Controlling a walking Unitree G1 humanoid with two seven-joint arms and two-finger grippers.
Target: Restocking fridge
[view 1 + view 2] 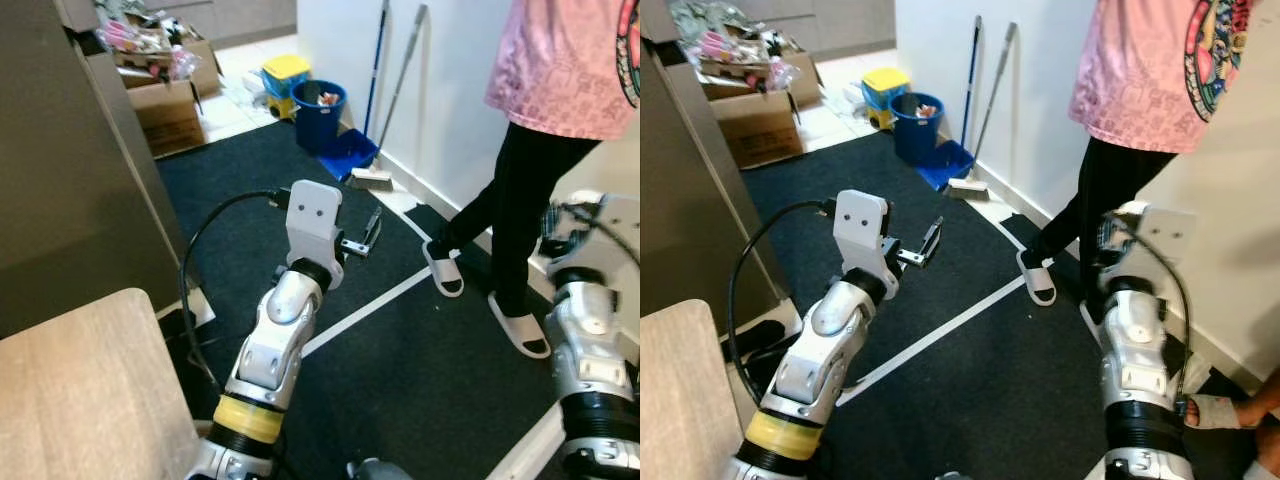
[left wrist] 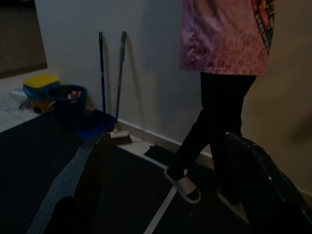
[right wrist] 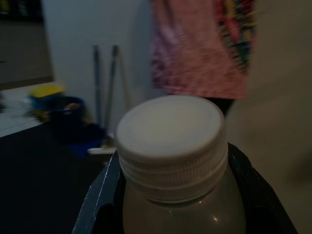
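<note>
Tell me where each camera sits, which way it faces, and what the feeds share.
Left eye view: on the head, looking down over dark carpet; both silver arms show, left pincer raised, open and empty.
Right eye view: same head, same scene; right arm near a person's legs.
Left wrist view: along the left pincer's fingers toward the wall, the person and the blue bucket.
Right wrist view: along the right pincer, closed on a white-capped bottle.
Shared: the person in the pink shirt, broom handles and bucket.
</note>
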